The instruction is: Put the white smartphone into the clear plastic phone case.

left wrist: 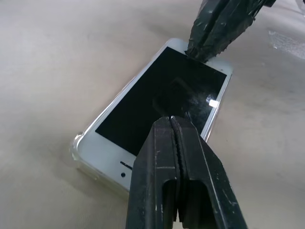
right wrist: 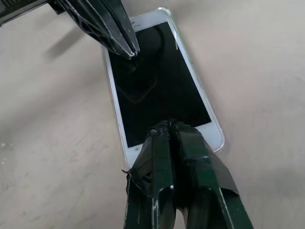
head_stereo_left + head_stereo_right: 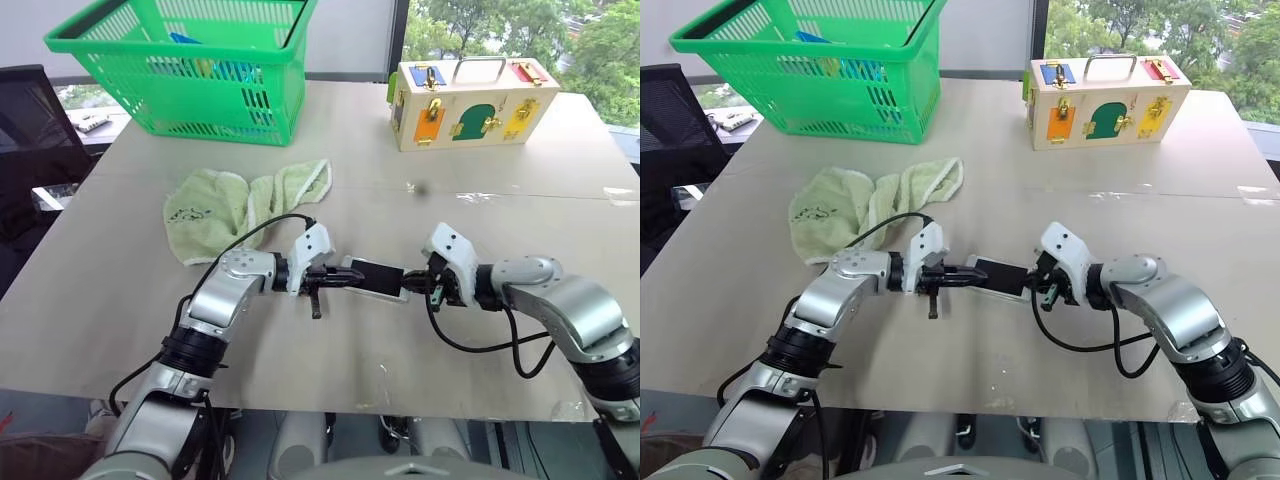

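Both arms are silver-grey metal with black joint rings. Each wrist carries a white angular housing. A black cable loops from each forearm to its wrist. The left gripper (image 3: 345,277) has bare black ribbed fingers; the right gripper (image 3: 412,281) is wrapped in black tape.

A beige table (image 3: 500,200) carries a green basket (image 3: 190,70) at eleven o'clock, a wooden latch box (image 3: 470,100) at one o'clock, a crumpled pale-green towel (image 3: 235,205) left of centre, and the white smartphone (image 3: 378,279) in the clear plastic phone case (image 1: 76,149) near centre.
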Motion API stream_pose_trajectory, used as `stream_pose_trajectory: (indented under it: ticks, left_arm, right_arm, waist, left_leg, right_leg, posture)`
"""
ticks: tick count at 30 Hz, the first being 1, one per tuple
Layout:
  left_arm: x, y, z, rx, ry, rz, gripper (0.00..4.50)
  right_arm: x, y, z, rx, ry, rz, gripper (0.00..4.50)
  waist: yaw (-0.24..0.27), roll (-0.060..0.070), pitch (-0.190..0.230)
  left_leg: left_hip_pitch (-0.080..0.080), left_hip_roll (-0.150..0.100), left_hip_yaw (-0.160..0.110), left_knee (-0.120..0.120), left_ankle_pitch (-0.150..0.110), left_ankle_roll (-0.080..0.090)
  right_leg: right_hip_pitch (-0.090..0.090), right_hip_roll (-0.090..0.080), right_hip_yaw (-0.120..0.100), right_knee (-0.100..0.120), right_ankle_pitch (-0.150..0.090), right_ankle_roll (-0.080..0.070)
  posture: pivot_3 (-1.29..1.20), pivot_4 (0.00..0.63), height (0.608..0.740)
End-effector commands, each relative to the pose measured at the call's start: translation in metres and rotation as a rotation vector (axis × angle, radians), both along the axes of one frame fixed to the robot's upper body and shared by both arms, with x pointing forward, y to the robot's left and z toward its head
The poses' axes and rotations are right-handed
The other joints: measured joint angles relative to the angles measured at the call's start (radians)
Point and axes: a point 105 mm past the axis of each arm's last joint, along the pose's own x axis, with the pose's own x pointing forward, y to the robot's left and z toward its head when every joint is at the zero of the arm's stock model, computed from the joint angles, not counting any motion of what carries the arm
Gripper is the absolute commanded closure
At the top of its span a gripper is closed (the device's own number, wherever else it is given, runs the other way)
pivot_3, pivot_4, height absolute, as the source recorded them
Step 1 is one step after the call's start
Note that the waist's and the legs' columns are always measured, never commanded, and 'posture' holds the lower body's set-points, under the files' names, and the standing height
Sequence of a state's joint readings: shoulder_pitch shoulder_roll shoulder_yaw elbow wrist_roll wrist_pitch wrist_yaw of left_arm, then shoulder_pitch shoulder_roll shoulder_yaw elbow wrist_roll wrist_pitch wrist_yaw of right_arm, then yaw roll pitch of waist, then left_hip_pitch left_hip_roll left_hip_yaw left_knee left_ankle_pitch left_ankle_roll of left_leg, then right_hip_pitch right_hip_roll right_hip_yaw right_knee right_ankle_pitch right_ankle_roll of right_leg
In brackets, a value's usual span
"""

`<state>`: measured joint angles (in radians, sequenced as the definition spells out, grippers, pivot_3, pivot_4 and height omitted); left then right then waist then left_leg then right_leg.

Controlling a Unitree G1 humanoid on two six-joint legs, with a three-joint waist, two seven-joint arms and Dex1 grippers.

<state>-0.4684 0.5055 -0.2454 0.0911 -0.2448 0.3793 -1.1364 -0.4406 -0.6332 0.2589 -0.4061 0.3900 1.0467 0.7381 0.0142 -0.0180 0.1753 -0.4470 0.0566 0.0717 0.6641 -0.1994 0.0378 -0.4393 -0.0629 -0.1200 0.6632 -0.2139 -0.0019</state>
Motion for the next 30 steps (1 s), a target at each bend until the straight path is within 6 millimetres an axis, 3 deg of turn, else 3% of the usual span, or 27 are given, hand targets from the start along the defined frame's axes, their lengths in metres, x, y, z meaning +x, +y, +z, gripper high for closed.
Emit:
stream_pose_trajectory:
  ticks: [1, 10, 19, 23, 26, 30]
  left_arm:
    - [-0.003, 0.0, -0.005, 0.018, 0.011, 0.003, 4.48]
    - [-0.004, 0.0, -0.004, 0.017, 0.014, 0.015, 4.48]
    - [-0.006, 0.0, -0.003, 0.015, 0.019, 0.02, 4.48]
    - [-0.007, 0.0, -0.003, 0.016, 0.02, 0.021, 4.48]
    - [-0.008, 0.0, -0.003, 0.014, 0.021, 0.024, 4.48]
    - [-0.008, -0.001, -0.004, 0.013, 0.023, 0.024, 4.48]
  right_arm:
    - [-0.003, -0.01, -0.026, -0.072, 0.131, -0.042, 4.5]
    - [-0.006, -0.005, -0.062, -0.113, 0.333, -0.082, 4.5]
    - [-0.014, -0.018, -0.101, -0.202, 0.442, -0.153, 4.5]
    - [-0.013, -0.025, -0.105, -0.212, 0.435, -0.207, 4.5]
    - [-0.014, -0.027, -0.099, -0.157, 0.439, -0.261, 4.5]
    - [-0.023, -0.029, -0.108, -0.166, 0.476, -0.282, 4.5]
  waist:
    - [0.0, 0.0, -0.001]
    - [-0.001, 0.0, -0.008]
    - [-0.001, -0.001, -0.035]
    - [0.0, 0.001, -0.044]
    - [0.0, 0.002, -0.05]
    - [0.002, 0.003, -0.05]
  left_leg:
    - [0.0, 0.0, 0.0, 0.001, 0.0, 0.0]
    - [0.016, 0.001, -0.001, 0.0, -0.003, -0.004]
    - [0.02, 0.001, -0.002, -0.003, -0.004, -0.005]
    - [0.031, 0.0, -0.002, -0.015, -0.004, -0.005]
    - [0.031, 0.0, -0.002, -0.017, -0.004, -0.005]
    - [0.031, -0.001, -0.001, -0.019, -0.004, -0.005]
  right_leg:
    - [0.001, 0.0, 0.0, 0.0, 0.0, 0.0]
    - [0.014, -0.007, -0.001, -0.001, -0.002, -0.004]
    - [0.019, -0.01, 0.0, -0.003, -0.003, -0.004]
    - [0.027, -0.013, -0.001, -0.012, -0.003, -0.004]
    - [0.028, -0.014, -0.002, -0.014, -0.003, -0.004]
    - [0.028, -0.015, -0.003, -0.018, -0.003, -0.004]
  posture:
    - [0.0, 0.15, 0.74]
    - [0.0, 0.15, 0.74]
    - [0.0, 0.15, 0.74]
    - [0.0, 0.15, 0.74]
    - [0.0, 0.15, 0.74]
    - [0.0, 0.15, 0.74]
